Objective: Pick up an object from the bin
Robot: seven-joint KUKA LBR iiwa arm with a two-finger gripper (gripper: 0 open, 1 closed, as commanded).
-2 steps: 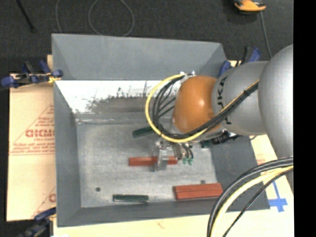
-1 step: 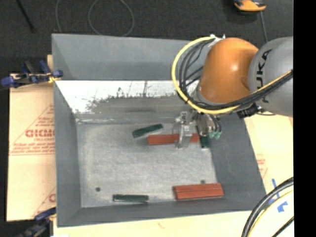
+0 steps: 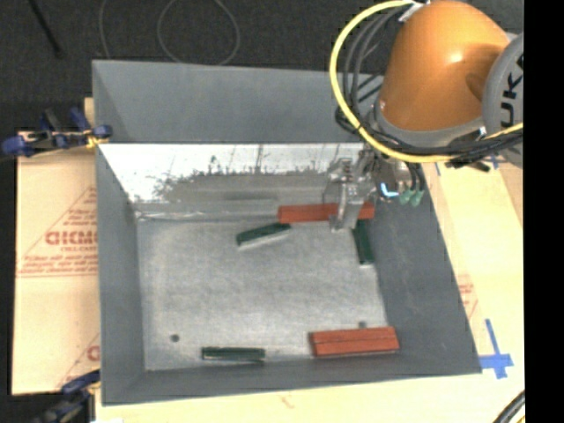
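Grey metal bin [image 3: 119, 271], seen from above, with dark ground behind it. We count five loose things spread on the bin floor. The arm comes in from the right, with its orange wrist cover [image 3: 441, 60] above the far right corner.

The claw [image 3: 346, 211] is low at the far side of the floor, near the back wall. It stands over the right part of a red-brown flat bar [image 3: 304, 212] lying along that wall, and red shows on both sides of the claw. We cannot tell whether the claw is wide or narrow, nor whether it grips the bar.

- Upright green stick [image 3: 363, 247]: dark, lies front to back just under the claw.
- Tilted green stick [image 3: 263, 233]: dark, just before the bar's left end.
- Near edge, well apart from the claw: larger red-brown block [image 3: 352, 342] and front green stick [image 3: 233, 354].
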